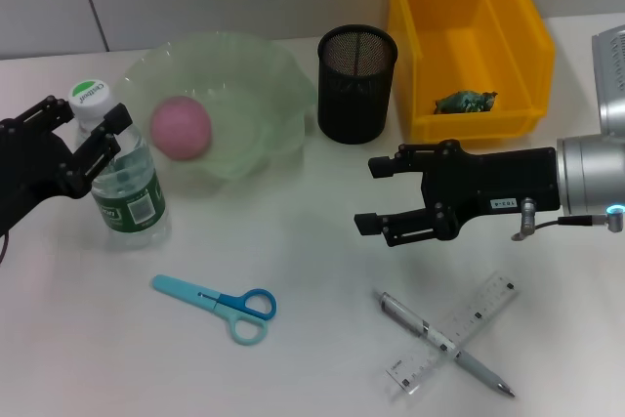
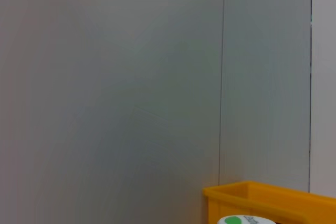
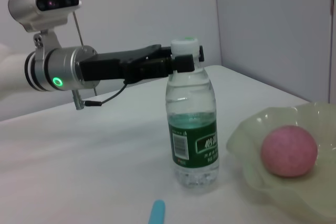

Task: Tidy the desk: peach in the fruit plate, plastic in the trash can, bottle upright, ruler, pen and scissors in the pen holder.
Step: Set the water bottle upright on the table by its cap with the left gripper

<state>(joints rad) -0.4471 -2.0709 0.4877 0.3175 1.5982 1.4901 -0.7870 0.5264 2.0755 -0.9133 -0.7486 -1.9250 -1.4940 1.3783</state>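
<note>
The water bottle (image 1: 125, 183) stands upright at the table's left; it also shows in the right wrist view (image 3: 194, 129). My left gripper (image 1: 95, 114) is closed on the bottle's neck under the white cap (image 2: 244, 220). The pink peach (image 1: 181, 127) lies in the pale green fruit plate (image 1: 278, 95). Green plastic (image 1: 466, 101) lies in the yellow bin (image 1: 469, 41). The black mesh pen holder (image 1: 356, 85) looks empty. Blue scissors (image 1: 220, 300), a pen (image 1: 405, 312) and a clear ruler (image 1: 488, 305) lie on the table; the pen crosses the ruler. My right gripper (image 1: 376, 192) is open and empty above the table's middle.
The yellow bin stands at the back right, close beside the pen holder. The fruit plate sits between the bottle and the pen holder. The right wrist view shows the peach (image 3: 289, 150), the plate's rim (image 3: 247, 129) and a scissor tip (image 3: 156, 212).
</note>
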